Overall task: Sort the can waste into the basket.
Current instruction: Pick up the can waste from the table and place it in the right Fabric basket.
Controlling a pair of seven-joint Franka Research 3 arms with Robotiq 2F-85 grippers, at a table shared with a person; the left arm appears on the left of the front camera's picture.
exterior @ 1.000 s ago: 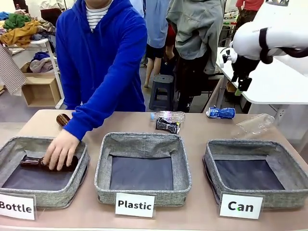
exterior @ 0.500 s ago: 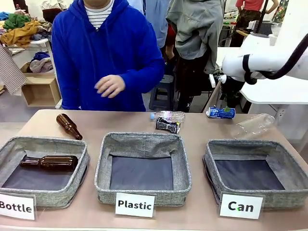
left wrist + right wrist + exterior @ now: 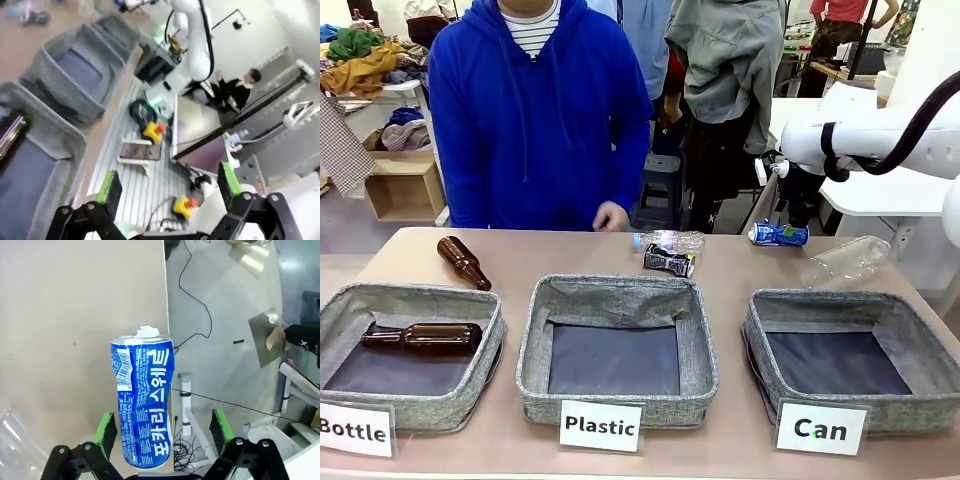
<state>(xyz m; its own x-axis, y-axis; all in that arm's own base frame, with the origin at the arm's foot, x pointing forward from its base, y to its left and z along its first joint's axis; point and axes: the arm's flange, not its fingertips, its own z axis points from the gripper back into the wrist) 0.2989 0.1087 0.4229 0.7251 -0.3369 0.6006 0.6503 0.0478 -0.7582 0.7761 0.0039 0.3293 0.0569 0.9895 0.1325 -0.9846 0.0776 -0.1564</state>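
In the front view the right gripper [image 3: 796, 212] hangs fingers-down just above the blue can [image 3: 778, 234], which lies on its side at the table's far edge. Its jaw state is hard to read from here. The dented black can [image 3: 669, 261] lies well off to the gripper's left, just beside a clear bottle [image 3: 667, 241]. The basket [image 3: 850, 300] with the "Can" card [image 3: 820, 428] sits nearer the robot than the gripper, with a second clear bottle [image 3: 847, 260] between them. In the left wrist view the left gripper [image 3: 167, 185] has its fingers spread wide with nothing between them, and grey bins [image 3: 75, 75] lie beyond its fingertips. In the right wrist view the right gripper [image 3: 162, 427] is spread wide, and the blue can [image 3: 142, 410] lies lengthwise between its green pads [image 3: 218, 425]. It sits close to one pad and clearly apart from the other, along the table's edge [image 3: 165, 315].
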